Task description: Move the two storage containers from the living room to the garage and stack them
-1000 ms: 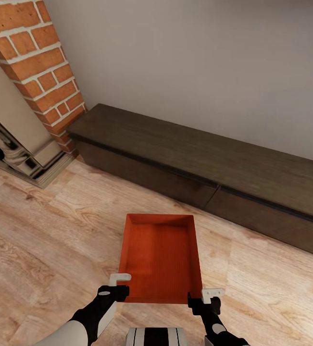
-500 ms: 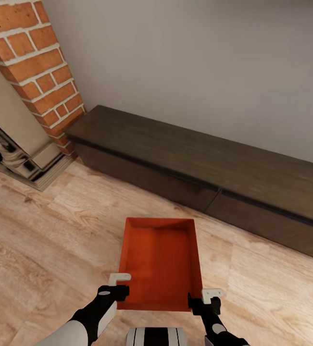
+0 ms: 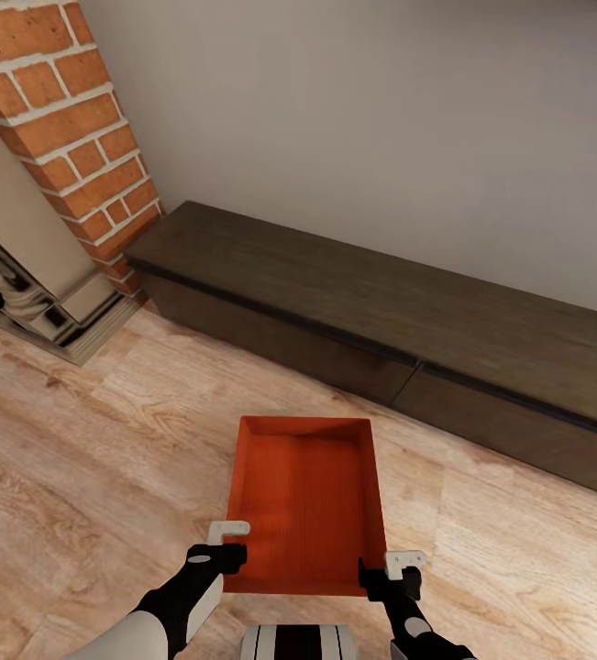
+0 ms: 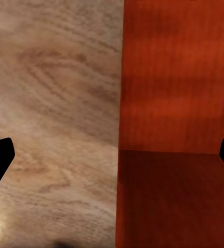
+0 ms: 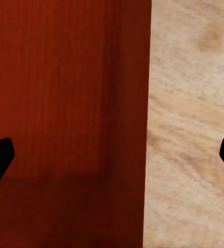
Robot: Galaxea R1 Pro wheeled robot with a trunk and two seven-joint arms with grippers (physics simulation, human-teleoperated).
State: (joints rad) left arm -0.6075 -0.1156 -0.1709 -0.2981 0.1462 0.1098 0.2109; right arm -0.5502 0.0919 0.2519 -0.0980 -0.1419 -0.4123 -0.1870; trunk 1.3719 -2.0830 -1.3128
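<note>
Straddling the storage container (image 3: 305, 500) walls, both grippers gape; the head view adds a bench (image 3: 381, 321).

I take the long low dark-brown bench (image 3: 399, 321) as landmark; it runs along the foot of a plain grey wall (image 3: 381, 119). At its left end I see a red-brick fireplace column (image 3: 69, 119), with a shiny metal surround (image 3: 23, 293) just beyond. Light wood plank flooring (image 3: 87, 440) spreads out in front of the bench.
</note>
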